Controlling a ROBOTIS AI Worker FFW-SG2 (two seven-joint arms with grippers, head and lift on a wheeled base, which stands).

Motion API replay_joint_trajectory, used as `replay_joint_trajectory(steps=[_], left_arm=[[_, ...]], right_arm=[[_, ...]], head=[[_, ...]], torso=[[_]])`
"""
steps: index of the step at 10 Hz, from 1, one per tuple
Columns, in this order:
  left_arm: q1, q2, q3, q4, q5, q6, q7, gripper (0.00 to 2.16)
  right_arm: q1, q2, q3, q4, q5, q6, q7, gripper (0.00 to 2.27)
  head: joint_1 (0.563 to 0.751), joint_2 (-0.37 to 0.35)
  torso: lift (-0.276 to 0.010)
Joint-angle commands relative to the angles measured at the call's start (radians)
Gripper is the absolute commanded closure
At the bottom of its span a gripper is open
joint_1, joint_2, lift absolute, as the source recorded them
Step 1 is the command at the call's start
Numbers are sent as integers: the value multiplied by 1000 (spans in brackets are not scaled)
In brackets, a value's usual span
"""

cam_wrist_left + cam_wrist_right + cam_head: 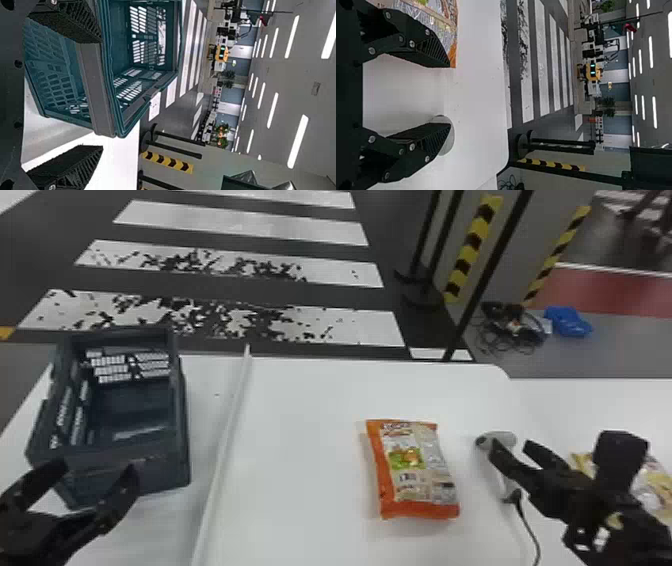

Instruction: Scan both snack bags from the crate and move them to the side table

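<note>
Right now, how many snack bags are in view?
2: the orange snack bag on the table, left of the scanner; the yellowish snack bag farther right, partly hidden by the right arm.

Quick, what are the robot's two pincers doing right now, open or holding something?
Left pincer: open, holding nothing.
Right pincer: open, holding nothing, near the scanner.

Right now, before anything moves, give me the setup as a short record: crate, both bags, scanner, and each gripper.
crate: dark, open-topped, on the main table at the robot's left
divider: white strip between crate and orange bag
orange bag: lying on the main table, left of the scanner
second bag: yellowish, on the side table, partly behind the right arm
scanner: lying on the table, cable attached
left gripper: open, empty, by the crate
right gripper: open, empty, near the scanner
</note>
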Motion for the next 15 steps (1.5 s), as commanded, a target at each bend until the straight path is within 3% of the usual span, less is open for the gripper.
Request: replay_joint_trajectory(steps=[1, 9, 11, 13, 14, 15], left_arm=[[-2, 0, 0, 3, 0, 0, 0, 39], [-5, -2, -1, 11, 3, 0, 0, 39], [-5, 1, -1, 11, 3, 0, 0, 39], [-5, 0, -1, 10, 3, 0, 0, 39], [-5, 0, -1, 10, 3, 0, 0, 39], [-5, 1, -1, 8, 3, 0, 0, 39]], right_arm=[[-5, -27, -8, 34, 4, 11, 1, 97], [-202, -147, 61, 338, 47, 130, 69, 124], [-236, -165, 79, 401, 54, 130, 73, 221], [-262, -182, 87, 441, 68, 130, 92, 660], [-274, -182, 87, 459, 80, 133, 95, 1035], [-280, -183, 87, 470, 79, 136, 95, 1622]], head=[[695, -209], [695, -244], [695, -251], [695, -257], [695, -260], [695, -265]], torso=[[-99], [-99], [-99], [-99], [-99], [-99]])
